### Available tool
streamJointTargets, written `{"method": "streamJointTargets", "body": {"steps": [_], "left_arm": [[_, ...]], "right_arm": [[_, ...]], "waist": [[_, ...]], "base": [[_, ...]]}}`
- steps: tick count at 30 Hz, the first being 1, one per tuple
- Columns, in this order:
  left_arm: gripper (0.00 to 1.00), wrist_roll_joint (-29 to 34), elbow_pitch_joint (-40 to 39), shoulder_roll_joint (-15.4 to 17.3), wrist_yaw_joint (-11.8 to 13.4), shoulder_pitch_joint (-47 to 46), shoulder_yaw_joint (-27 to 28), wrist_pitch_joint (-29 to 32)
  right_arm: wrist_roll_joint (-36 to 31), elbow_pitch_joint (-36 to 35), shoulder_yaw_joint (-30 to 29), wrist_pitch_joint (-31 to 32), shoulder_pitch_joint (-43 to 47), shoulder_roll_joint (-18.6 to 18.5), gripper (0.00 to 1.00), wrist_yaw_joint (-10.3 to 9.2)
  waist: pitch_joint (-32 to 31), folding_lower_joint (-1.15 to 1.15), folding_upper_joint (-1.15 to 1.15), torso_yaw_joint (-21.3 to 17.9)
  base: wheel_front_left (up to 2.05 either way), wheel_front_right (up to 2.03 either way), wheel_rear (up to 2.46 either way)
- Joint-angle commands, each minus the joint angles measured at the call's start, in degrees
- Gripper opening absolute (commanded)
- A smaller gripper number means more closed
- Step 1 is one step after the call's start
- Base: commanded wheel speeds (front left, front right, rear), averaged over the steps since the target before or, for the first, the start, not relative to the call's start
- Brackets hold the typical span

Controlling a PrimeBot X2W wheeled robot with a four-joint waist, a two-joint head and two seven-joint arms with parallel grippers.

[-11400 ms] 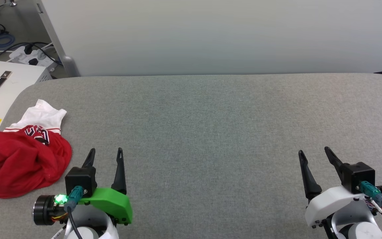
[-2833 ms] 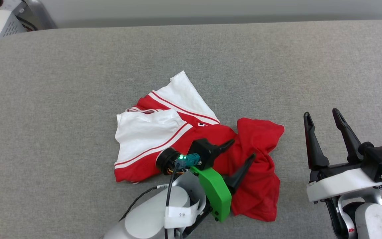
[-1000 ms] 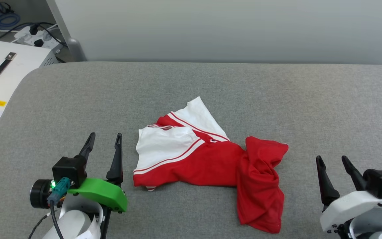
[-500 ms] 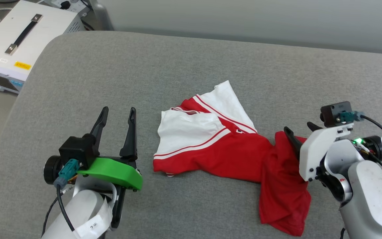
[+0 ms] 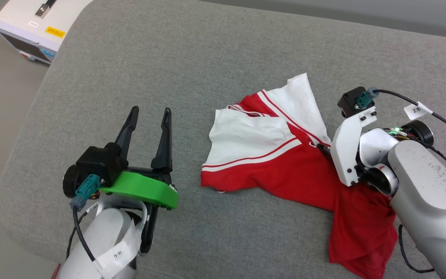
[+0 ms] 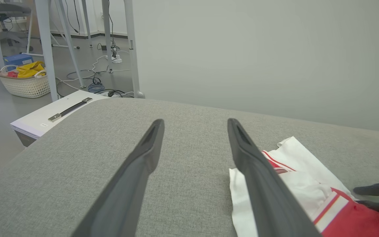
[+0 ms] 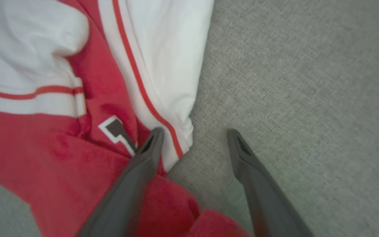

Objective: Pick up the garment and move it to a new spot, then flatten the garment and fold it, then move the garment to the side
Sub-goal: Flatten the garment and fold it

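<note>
The garment [image 5: 273,176], a red T-shirt with white sleeves and red stripe trim, lies crumpled on the grey padded surface [image 5: 223,58], right of centre. My right gripper [image 7: 195,133] is open and points down at the shirt's right edge. One finger is over the red-and-white seam beside a bit of black-and-white print [image 7: 113,130]; the other is over bare grey fabric. In the head view its white wrist mount [image 5: 349,151] hides most of the fingers. My left gripper [image 5: 150,112] is open and empty, left of the shirt and apart from it.
A white box with a metal handle [image 5: 33,19] stands off the surface's far left corner. The surface's rounded left edge [image 5: 18,128] is near my left arm. Beyond it on the floor are a basket [image 6: 25,84], table legs and cables.
My right arm has swung in from the lower right and now hangs over the garment's right edge. The camera has tilted down and turned. The left gripper stays open beside the shirt.
</note>
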Motion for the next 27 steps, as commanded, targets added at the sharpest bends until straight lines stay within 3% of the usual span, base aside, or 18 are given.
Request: {"method": "streamJointTargets", "body": {"steps": [1,6,7,8,14,20,27], "left_arm": [[1.0,0.74,0.39,-0.77,-0.66,-0.75,0.39,-0.32],[1.0,2.06,1.49,-2.59,-2.28,-0.52,2.08,-0.32],[1.0,2.4,1.72,-2.96,-2.58,-0.42,2.4,-0.32],[1.0,2.65,1.9,-3.24,-2.81,-0.31,2.64,-0.32],[1.0,4.11,3.27,-4.68,-4.21,0.77,4.02,-0.32],[1.0,5.37,4.38,-4.88,-5.02,2.55,5.08,-0.32],[1.0,6.13,4.69,-4.17,-4.77,5.33,5.85,-0.32]], "right_arm": [[1.25,2.15,1.97,0.59,-0.52,-0.08,1.0,0.39],[5.42,7.45,8.43,5.67,-0.44,-0.46,0.98,0.39],[6.61,8.17,9.47,7.26,-0.25,-0.49,0.45,0.39],[7.51,8.38,10.21,8.14,-0.24,-0.53,0.0,0.39],[10.65,7.33,10.76,5.22,-3.15,-1.98,0.0,0.39],[10.1,6.32,5.2,-2.29,-5.42,-3.91,0.0,0.39],[7.36,2.22,-3.08,-7.32,1.63,-7.18,0.0,0.39]], "waist": [[1.35,-0.01,0.0,1.65],[1.47,-0.01,0.0,2.41],[1.39,-0.01,0.0,2.49],[1.3,-0.01,0.0,2.52],[-0.15,-0.01,0.0,2.34],[-3.32,-0.01,0.0,1.1],[-6.71,-0.01,0.0,-2.11]], "base": [[0.0,0.0,0.0],[0.0,0.0,0.0],[0.0,0.0,0.0],[0.0,0.0,0.0],[0.0,0.0,0.0],[0.0,0.0,0.0],[0.0,0.0,0.0]]}}
